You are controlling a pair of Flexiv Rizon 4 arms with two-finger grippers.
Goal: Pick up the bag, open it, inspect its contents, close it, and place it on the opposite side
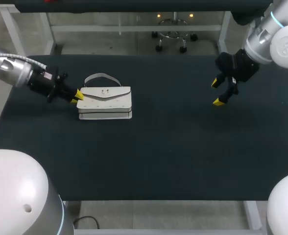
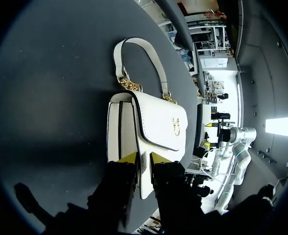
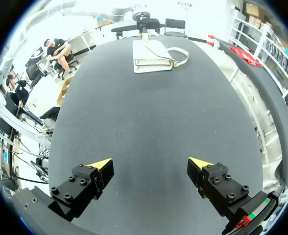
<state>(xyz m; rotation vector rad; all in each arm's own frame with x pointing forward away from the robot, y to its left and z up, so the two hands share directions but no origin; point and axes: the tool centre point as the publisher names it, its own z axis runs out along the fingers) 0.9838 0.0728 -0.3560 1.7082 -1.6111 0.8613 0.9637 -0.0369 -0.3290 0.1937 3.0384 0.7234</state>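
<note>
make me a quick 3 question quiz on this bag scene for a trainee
1. True or false: the flap of the bag is lifted open.
2. Which gripper is at the bag's end? A) left B) right C) both
3. Fill in: the right gripper hangs over the table with its fingers ____, holding nothing.

Key
1. False. The flap lies shut over the front.
2. A. The left gripper is at the bag's end, and the right one is far off across the table.
3. open
</note>
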